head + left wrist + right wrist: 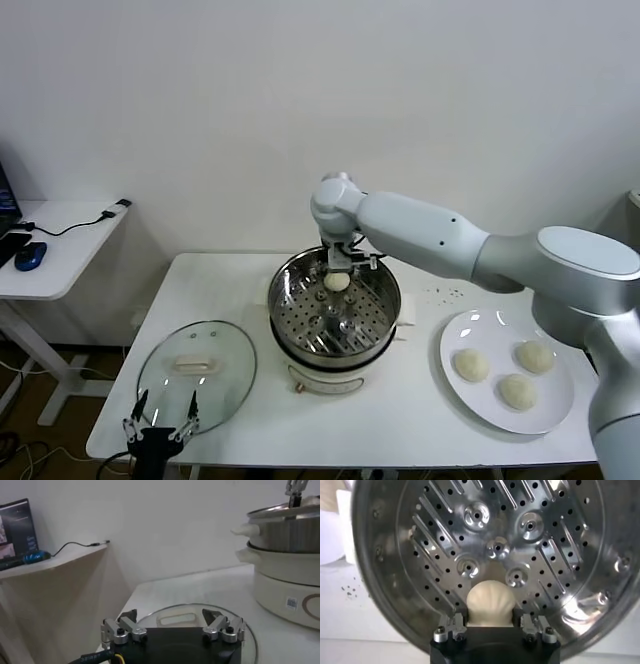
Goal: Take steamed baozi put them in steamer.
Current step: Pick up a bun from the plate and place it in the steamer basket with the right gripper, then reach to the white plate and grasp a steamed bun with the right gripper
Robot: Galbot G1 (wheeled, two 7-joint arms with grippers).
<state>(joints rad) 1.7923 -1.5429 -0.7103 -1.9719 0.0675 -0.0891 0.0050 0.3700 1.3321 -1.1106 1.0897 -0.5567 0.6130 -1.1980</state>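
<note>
My right gripper (338,281) hangs over the far part of the shiny steel steamer (292,318) and is letting go of a cream-white baozi (338,283). In the right wrist view the baozi (490,601) sits between the two fingers, above the perforated tray (540,555). Three more baozi (471,364) (534,356) (517,391) lie on the white plate (470,325) at the right. My left gripper (160,417) is open and empty at the table's front left edge, beside the glass lid (170,385).
The round glass lid (170,617) lies flat on the table left of the steamer, just ahead of the left gripper. A side desk (60,235) with cables and a blue mouse stands at the far left. Small dark specks (445,294) lie right of the steamer.
</note>
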